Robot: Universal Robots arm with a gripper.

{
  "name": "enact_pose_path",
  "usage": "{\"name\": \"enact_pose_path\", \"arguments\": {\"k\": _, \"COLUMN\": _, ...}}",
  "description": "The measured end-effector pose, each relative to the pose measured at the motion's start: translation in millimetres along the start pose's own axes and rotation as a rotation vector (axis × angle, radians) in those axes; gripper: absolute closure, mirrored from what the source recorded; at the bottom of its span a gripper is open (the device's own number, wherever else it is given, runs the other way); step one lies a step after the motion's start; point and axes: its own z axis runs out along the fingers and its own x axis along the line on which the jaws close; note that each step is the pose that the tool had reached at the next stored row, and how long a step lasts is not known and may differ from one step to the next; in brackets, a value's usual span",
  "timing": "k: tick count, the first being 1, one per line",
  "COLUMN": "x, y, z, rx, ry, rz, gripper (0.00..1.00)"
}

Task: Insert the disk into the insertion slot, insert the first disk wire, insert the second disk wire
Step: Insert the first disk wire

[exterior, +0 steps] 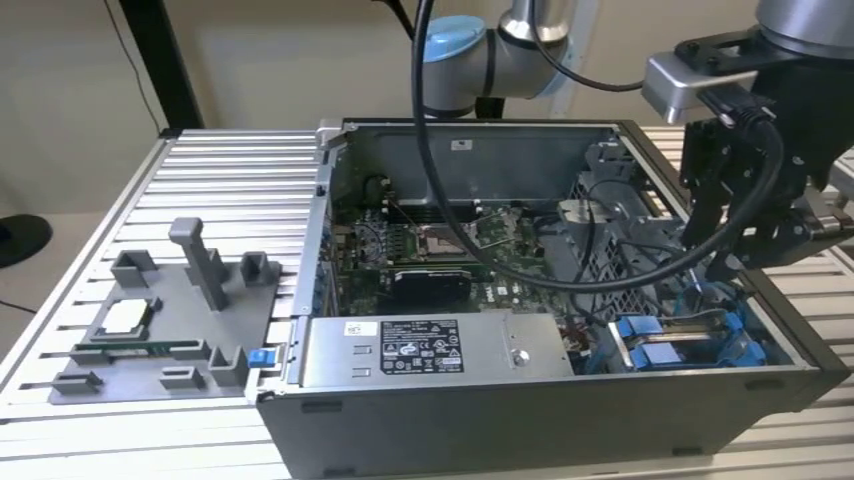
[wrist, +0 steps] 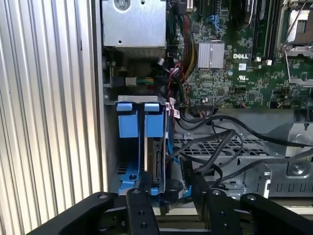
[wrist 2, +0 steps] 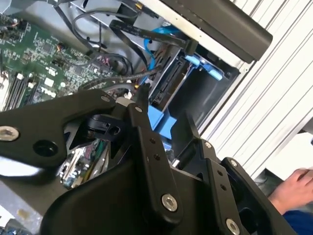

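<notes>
- Exterior view: the open PC case (exterior: pixel 534 420) sits on the slatted worktop (exterior: pixel 227 190), toward the worktop's edge on the exterior view's right. A grey fixture plate (exterior: pixel 180 315) lies near the edge on the exterior view's left.
- Exterior view: the gripper (exterior: pixel 737 262) hangs over the case's near corner on the exterior view's right, just above the insertion slot (exterior: pixel 707 335), where blue carrier plastic shows. The power-supply box (exterior: pixel 414 350) runs along the case's near edge beside the slot. The motherboard (exterior: pixel 441 250) is in the case's middle.
- Second wrist view: the gripper (wrist 2: pixel 164 110) is spread, with a blue carrier tab (wrist 2: pixel 159 120) between the fingers and no visible pinch. The disk (wrist 2: pixel 168 85) stands on edge inside the slot at the case corner, connector edge exposed. A blue cable (wrist 2: pixel 151 44) loops close by. A person's hand (wrist 2: pixel 293 183) with a blue sleeve is outside the case, beyond the worktop's edge.
- First wrist view: the gripper (wrist: pixel 168 182) is spread, with one of its fingers (wrist: pixel 144 188) on each side of the disk (wrist: pixel 157 161) end. I can't confirm contact.
- First wrist view: the disk is seated in the slot (wrist: pixel 111 147) beside the case's side wall. Two blue tabs sit side by side at the slot's inner end, and the disk lines up with the one farther from the wall.
- First wrist view: loose black cables (wrist: pixel 230 134) cross the perforated cage (wrist: pixel 264 147) next to the slot and run toward the gripper. I can't tell if any is plugged into the disk.
</notes>
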Motion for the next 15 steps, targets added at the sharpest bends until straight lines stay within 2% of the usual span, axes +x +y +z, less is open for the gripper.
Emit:
{"name": "enact_pose_path", "arguments": {"k": 7, "x": -6.9, "y": 2.7, "z": 9.1, "rx": 0.0004, "ry": 0.002, "rz": 0.016, "gripper": 0.0}}
{"name": "enact_pose_path", "arguments": {"k": 15, "x": -9.1, "y": 10.2, "z": 12.4, "rx": 0.0011, "ry": 0.0039, "rz": 0.043, "gripper": 0.0}}
